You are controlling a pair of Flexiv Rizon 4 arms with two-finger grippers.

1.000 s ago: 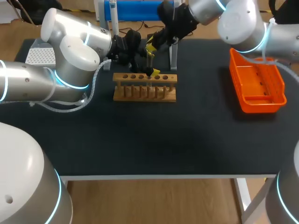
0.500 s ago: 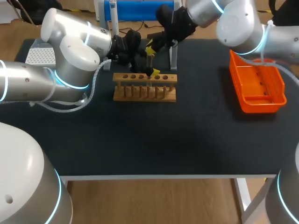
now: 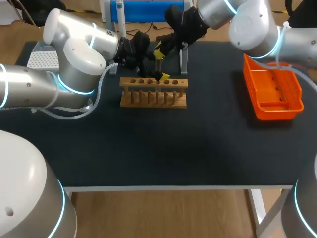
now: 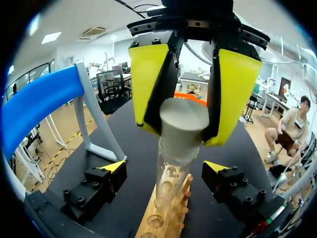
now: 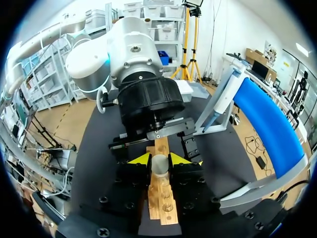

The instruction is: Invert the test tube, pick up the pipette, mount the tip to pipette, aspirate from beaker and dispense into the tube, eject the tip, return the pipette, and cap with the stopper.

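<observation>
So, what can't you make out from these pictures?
- Stopper: how deep it sits in the test tube. In the left wrist view the right pincer covers its sides.
- Tube contents: the glass is clear, and the head view shows it too small to tell.
- White perforated box: partly hidden by the left arm in the head view.
- Beaker: it shows in no view.

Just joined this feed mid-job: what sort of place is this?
Likely a lab bench: a wooden tube rack, a glass test tube in it.
</observation>
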